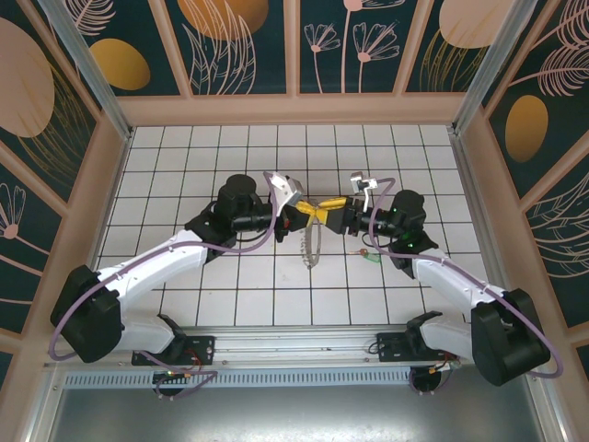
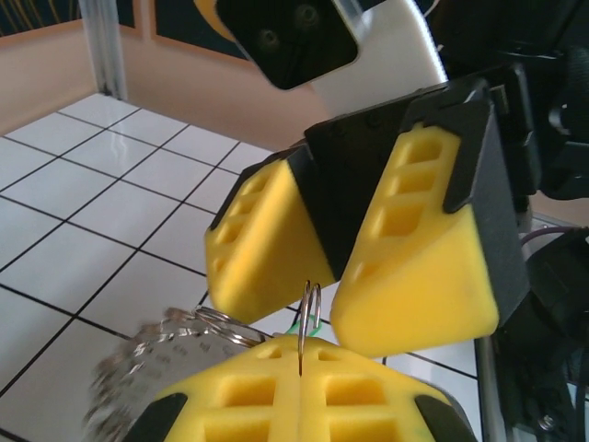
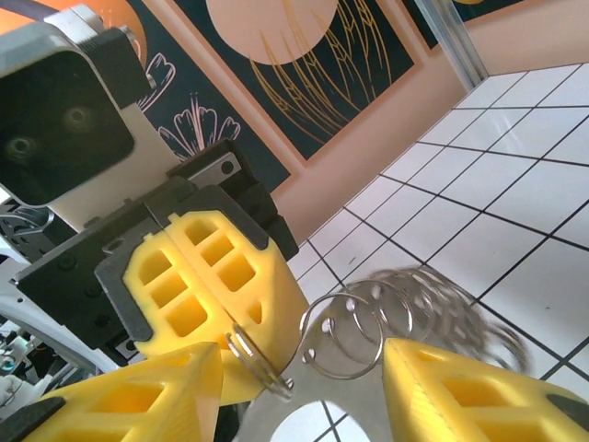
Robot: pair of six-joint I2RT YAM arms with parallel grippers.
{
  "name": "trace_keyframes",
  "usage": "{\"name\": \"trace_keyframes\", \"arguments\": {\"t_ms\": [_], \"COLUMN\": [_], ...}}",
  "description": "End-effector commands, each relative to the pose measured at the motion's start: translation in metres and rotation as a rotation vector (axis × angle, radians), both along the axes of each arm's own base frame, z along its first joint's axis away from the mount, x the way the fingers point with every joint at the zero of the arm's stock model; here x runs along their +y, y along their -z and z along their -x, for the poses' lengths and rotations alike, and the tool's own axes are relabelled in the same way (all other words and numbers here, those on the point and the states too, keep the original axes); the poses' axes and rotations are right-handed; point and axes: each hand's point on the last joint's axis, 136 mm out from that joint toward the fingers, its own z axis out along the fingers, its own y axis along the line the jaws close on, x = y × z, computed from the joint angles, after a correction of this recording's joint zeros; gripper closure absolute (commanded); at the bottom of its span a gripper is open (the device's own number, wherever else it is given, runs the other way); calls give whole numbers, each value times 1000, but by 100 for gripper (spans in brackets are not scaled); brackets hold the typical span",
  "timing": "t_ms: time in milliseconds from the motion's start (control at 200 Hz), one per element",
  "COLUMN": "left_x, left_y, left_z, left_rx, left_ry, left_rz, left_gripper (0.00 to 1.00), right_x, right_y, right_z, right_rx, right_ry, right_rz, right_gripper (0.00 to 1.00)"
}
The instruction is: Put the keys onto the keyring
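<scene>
My left gripper (image 1: pixel 306 215) is shut on the keyring (image 1: pixel 312 245), pinching one thin double-wire loop (image 2: pixel 309 311) between its yellow fingers (image 2: pixel 230 396). The rest of the keyring hangs below, its silvery loops (image 3: pixel 386 308) fanned out. Facing it, my right gripper (image 1: pixel 333 214) stands open, its fingers (image 3: pixel 479 396) on either side of the held loop (image 3: pixel 262 364) and apart from it. The left wrist view has those right fingers (image 2: pixel 423 258) at the top of the loop. The green-headed key (image 1: pixel 369 255) lies on the white tiles under the right arm.
The white tiled floor (image 1: pixel 276 147) is walled by peach-framed patterned panels (image 1: pixel 230 46), with metal posts (image 1: pixel 87 64) at the back corners. A metal rail (image 1: pixel 294 345) carrying both arm bases runs along the near edge.
</scene>
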Motion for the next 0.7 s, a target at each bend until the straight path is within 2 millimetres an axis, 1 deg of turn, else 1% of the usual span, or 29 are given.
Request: {"name": "trace_keyframes", "arguments": {"t_ms": [0,140,245,365,500,561,696], "left_x": [-6,-7,-8,-8,-7,-7,-5], "left_y": [-19,-12,-9,-5,-3,-3,-7], "left_z": [5,6,8,9,10,10,5], "left_rx": [-20,-1,7,15,23,18,13], "left_ry": [63,80,90,97,102,102,67], "left_rz": [39,25,20,11,3,3,8], "left_gripper": [100,100,100,100,100,100,100], "right_x": [4,5,4,5,4,4,4], "right_y": [-20,-22,-23,-24,-27,-27,-27], "right_z": [6,6,7,7,6,6,3], "right_rx": [-90,-97,-102,-104,-109,-110,-110], "right_ry": [-44,-44,-44,-43,-42,-40,-27], "right_rz": [-21,-21,-21,-20,-21,-19,-9], "right_gripper": [52,58,65,74,89,100,100]}}
